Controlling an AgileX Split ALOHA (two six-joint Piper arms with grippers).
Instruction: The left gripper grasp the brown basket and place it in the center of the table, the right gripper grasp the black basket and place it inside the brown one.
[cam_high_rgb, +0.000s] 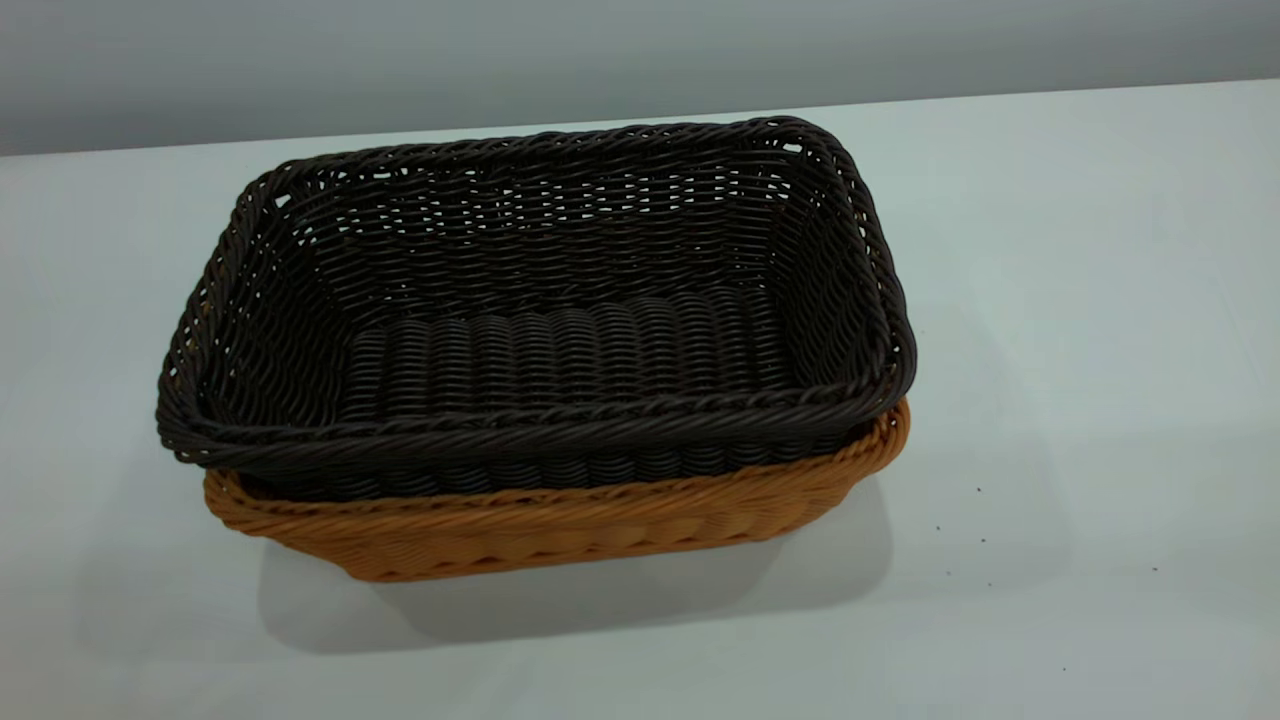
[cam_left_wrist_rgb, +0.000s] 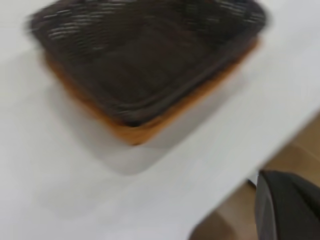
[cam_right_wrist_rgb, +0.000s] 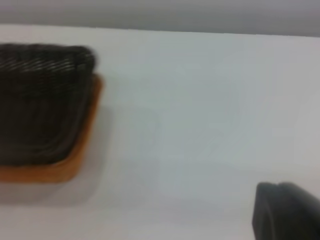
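Observation:
The black basket sits nested inside the brown basket near the middle of the white table. Its dark rim stands above the orange-tan rim and it is empty. No arm appears in the exterior view. In the left wrist view the stacked black basket and brown basket lie well away from my left gripper, of which only a dark part shows beyond the table's edge. My right gripper hovers over bare table, far to the side of the black basket and brown basket.
A few tiny dark specks dot the table to the right of the baskets. A grey wall runs behind the table's far edge. Brown floor shows past the table's edge in the left wrist view.

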